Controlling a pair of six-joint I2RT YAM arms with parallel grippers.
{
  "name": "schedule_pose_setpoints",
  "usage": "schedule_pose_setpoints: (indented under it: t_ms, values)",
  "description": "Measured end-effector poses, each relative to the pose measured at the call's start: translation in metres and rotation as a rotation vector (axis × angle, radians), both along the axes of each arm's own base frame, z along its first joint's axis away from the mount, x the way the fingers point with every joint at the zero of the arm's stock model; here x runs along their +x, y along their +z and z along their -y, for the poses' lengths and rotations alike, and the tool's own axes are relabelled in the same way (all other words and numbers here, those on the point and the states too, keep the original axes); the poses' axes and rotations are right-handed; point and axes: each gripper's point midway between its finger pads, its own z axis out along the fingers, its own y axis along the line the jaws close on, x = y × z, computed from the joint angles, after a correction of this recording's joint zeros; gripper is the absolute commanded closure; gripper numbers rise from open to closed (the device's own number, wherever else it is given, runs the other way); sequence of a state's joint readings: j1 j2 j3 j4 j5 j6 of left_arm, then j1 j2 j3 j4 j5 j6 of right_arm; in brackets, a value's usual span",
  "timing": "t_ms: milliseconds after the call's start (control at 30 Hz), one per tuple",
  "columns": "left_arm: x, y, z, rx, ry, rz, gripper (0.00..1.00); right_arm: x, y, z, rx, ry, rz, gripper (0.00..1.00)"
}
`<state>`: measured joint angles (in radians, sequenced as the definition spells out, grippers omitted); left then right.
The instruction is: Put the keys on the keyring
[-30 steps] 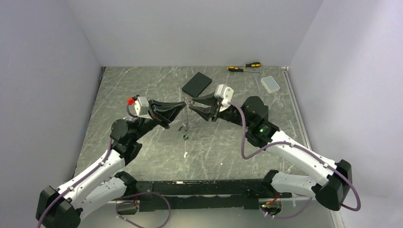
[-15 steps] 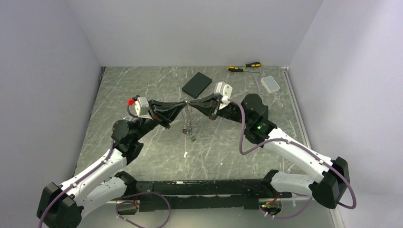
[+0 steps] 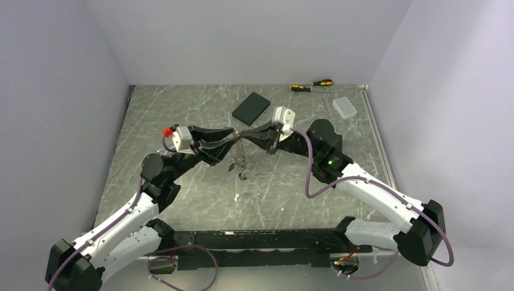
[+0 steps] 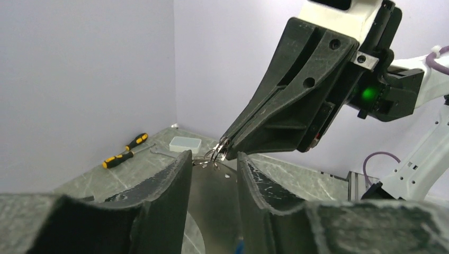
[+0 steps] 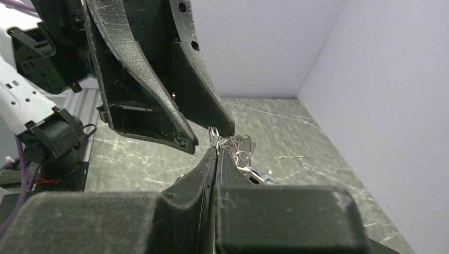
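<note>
Your right claw [image 3: 244, 131] is pinched shut on the top of the keyring [image 3: 240, 150], and that grip alone carries the load. The thin loop hangs straight down from the fingertips, its long axis pointing at the surface [image 3: 182, 109]. The keys [image 3: 242, 171] dangle at its lower end, clear of the marble, one with a green head lowest.

Your left claw [image 3: 233, 136] faces the right one tip to tip. Its jaws are narrowly apart and close on nothing. From the left wrist you see the wire rings at the right claw's point, just beyond and slightly above the gap between your own fingers [image 4: 174, 174]. From the right wrist, the left fingers straddle that same spot from above.

So the ring lies dead ahead of the left claw, almost touching, and the right arm is the nearer. Judged from this, any pull by the left arm should run along the line joining the two claws. A sideways drift would probably set the hanging loop swinging.
</note>
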<state>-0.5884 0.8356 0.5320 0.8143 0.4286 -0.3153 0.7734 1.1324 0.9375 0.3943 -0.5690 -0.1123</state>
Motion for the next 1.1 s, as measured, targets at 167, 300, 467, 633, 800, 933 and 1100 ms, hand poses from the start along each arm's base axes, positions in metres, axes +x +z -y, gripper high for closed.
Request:
schedule_pose_setpoints:
  t_ms: [167, 300, 467, 633, 800, 933, 1100]
  values:
    - [0.000, -0.012, 0.000, 0.080, 0.010, -0.011, 0.54, 0.002, -0.003, 0.001, -0.014, -0.010, 0.009, 1.00]
    - [-0.006, -0.010, 0.001, 0.247, 0.004, 0.018, 0.53, 0.005, -0.014, 0.001, -0.055, -0.025, 0.008, 1.00]
    - [-0.018, 0.021, -0.005, 0.457, -0.009, 0.118, 0.58, 0.007, -0.035, 0.002, -0.137, -0.048, 0.000, 1.00]
    - [-0.022, 0.011, -0.001, 0.683, -0.116, 0.138, 0.60, -0.003, -0.065, -0.002, -0.254, -0.053, -0.008, 1.00]
    - [-0.018, -0.046, 0.007, 0.847, -0.255, 0.027, 0.57, -0.011, -0.082, -0.003, -0.324, -0.043, -0.009, 1.00]
    - [-0.022, -0.071, 0.008, 0.904, -0.328, -0.018, 0.58, -0.010, -0.088, 0.002, -0.348, -0.059, -0.010, 1.00]
    - [-0.025, -0.081, 0.010, 0.926, -0.371, -0.023, 0.60, -0.011, -0.089, 0.006, -0.354, -0.067, -0.005, 1.00]
